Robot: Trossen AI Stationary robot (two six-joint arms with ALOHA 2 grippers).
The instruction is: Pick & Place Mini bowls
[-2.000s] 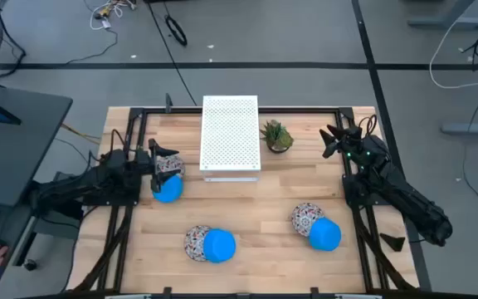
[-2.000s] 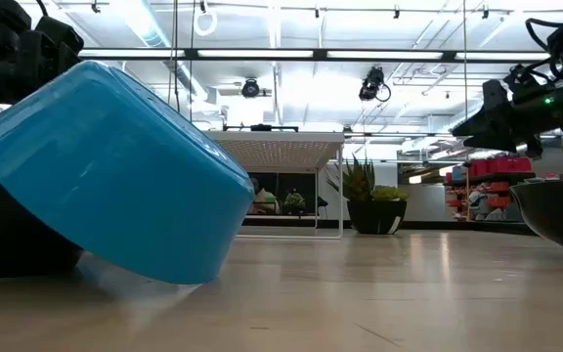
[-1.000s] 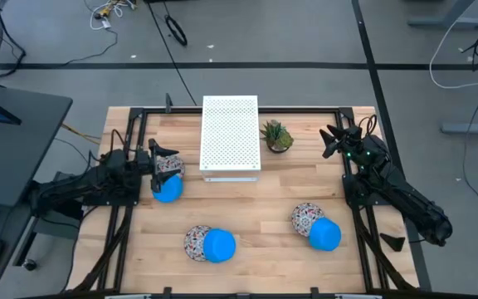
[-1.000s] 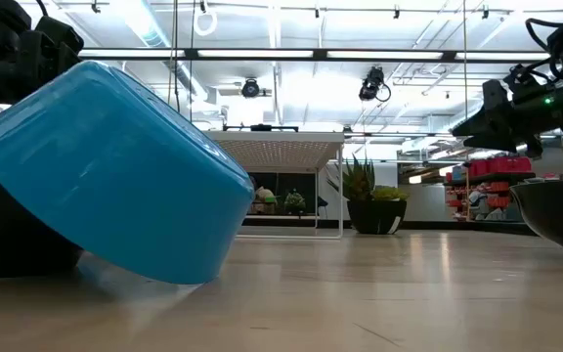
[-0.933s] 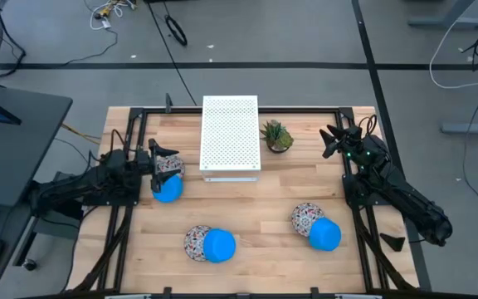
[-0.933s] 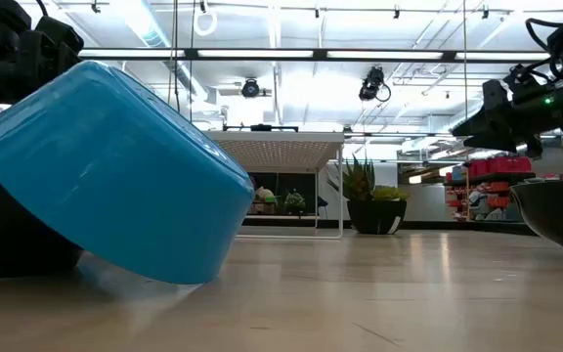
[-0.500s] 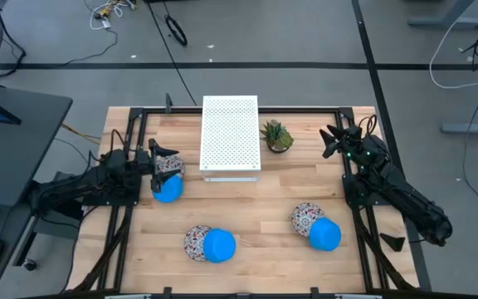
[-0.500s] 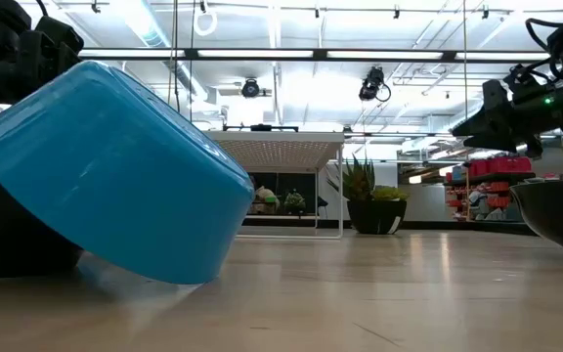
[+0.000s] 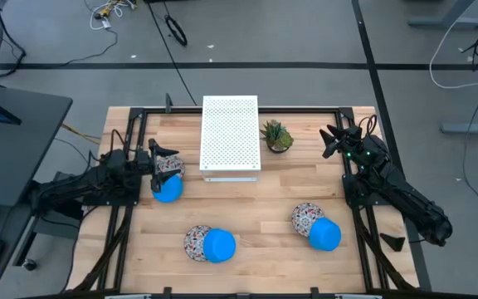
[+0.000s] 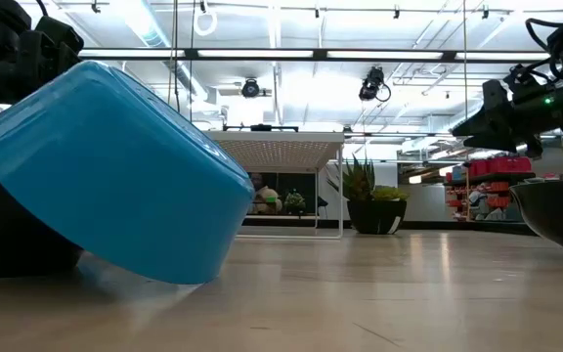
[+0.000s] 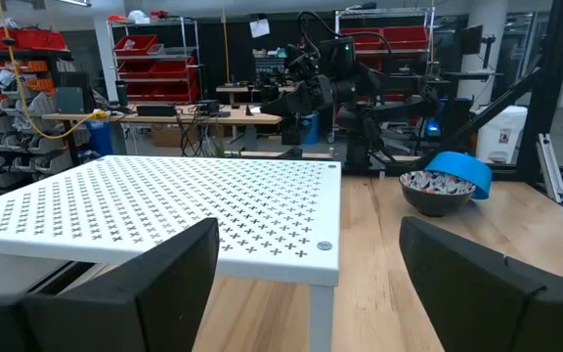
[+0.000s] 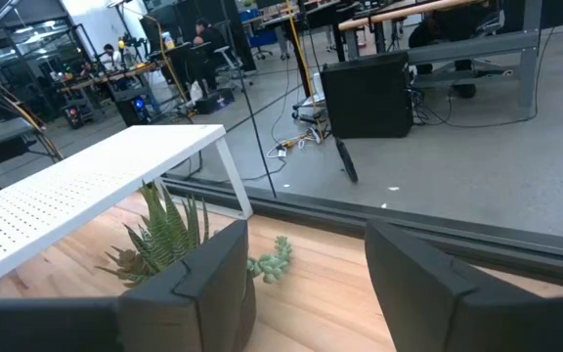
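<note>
Mini bowls [image 9: 214, 245]: glossy plain blue, or white with floral pattern.

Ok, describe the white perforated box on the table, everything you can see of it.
The white perforated box is a rectangular piece, its flat top dotted all over with small holes; the left wrist view shows these as little cross-shaped cutouts and shows a thin top standing on slim white legs, open beneath. It looks like painted metal or plastic. It stands upright at the table's far middle. The small green potted plant sits just beside its right edge; contact is unclear. Neither hand touches it.
</note>
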